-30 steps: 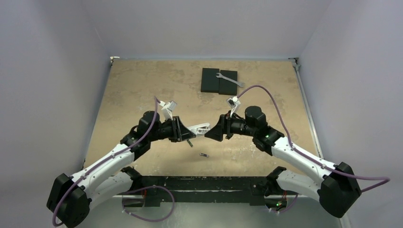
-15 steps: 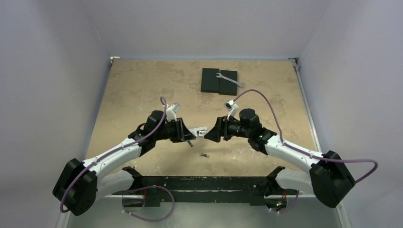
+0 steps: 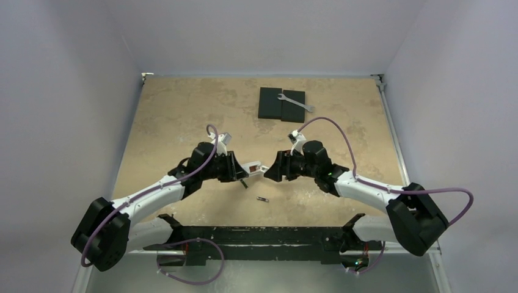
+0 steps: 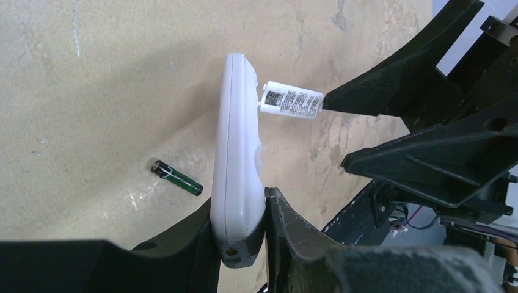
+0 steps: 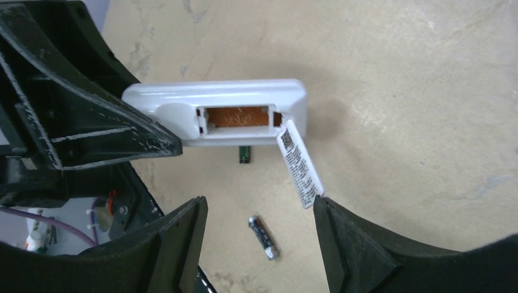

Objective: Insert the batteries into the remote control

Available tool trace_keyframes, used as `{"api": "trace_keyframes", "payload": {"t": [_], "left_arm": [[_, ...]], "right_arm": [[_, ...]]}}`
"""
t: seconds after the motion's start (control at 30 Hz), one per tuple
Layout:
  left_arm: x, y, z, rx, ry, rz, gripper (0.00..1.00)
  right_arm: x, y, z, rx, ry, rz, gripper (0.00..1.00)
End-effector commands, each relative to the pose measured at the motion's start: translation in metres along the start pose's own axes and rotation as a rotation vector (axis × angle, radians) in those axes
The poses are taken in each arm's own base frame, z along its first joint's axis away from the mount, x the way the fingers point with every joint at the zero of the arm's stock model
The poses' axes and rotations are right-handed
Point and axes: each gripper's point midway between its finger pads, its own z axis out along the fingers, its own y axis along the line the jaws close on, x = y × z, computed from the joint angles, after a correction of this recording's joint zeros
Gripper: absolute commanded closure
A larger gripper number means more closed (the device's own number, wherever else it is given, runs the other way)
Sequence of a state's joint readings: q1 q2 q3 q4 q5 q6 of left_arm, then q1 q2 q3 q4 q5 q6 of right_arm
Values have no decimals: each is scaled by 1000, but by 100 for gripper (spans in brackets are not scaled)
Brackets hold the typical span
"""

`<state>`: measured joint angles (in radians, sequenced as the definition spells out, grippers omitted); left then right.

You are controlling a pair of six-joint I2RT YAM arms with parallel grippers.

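My left gripper [image 4: 239, 204] is shut on one end of the white remote control [image 4: 238, 146], holding it on edge above the table [image 3: 183, 122]. Its back faces the right wrist camera, and the battery recess [image 5: 237, 116] is open and empty. The printed cover flap [image 5: 299, 163] hangs open from the recess, its free end touching one fingertip [image 5: 327, 210] of my open right gripper [image 5: 259, 204]. Two batteries lie on the table: one [image 5: 263, 237] between the right jaws' line of sight, the other [image 4: 177, 178] beneath the remote, half hidden [image 5: 244, 154] in the right wrist view.
Two flat black blocks [image 3: 281, 104] lie at the back of the table with a silver wrench [image 3: 296, 102] across them. A black rail [image 3: 256, 235] runs along the near edge. Grey walls close in the table on three sides.
Both arms have sunk lower, leaving the two grippers slightly farther apart around the remote. The jaws stand as before and the batteries have not moved.
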<state>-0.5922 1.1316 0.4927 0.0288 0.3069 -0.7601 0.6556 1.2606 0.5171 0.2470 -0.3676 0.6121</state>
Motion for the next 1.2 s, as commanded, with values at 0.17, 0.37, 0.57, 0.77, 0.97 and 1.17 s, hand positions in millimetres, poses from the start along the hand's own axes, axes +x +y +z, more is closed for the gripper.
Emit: {"api": "trace_keyframes", "payload": {"t": [0.17, 0.37, 0.57, 0.77, 0.97, 1.17], "left_arm": [[-29, -11, -2, -14, -83, 64, 100], [-34, -17, -7, -1, -101, 71, 100], [-36, -23, -17, -2, -101, 79, 100], [-38, -27, -25, 0, -110, 91, 100], [-28, -31, -29, 33, -76, 80, 100], [-10, -43, -37, 103, 3, 44, 100]], "right_arm": [[-19, -32, -5, 204, -69, -59, 28], [-27, -53, -13, 349, -74, -81, 29], [-32, -34, -17, 277, -75, -105, 29], [-23, -21, -19, 235, -12, -147, 32], [-20, -5, -20, 211, -1, -184, 34], [-8, 17, -18, 192, 44, -268, 34]]}}
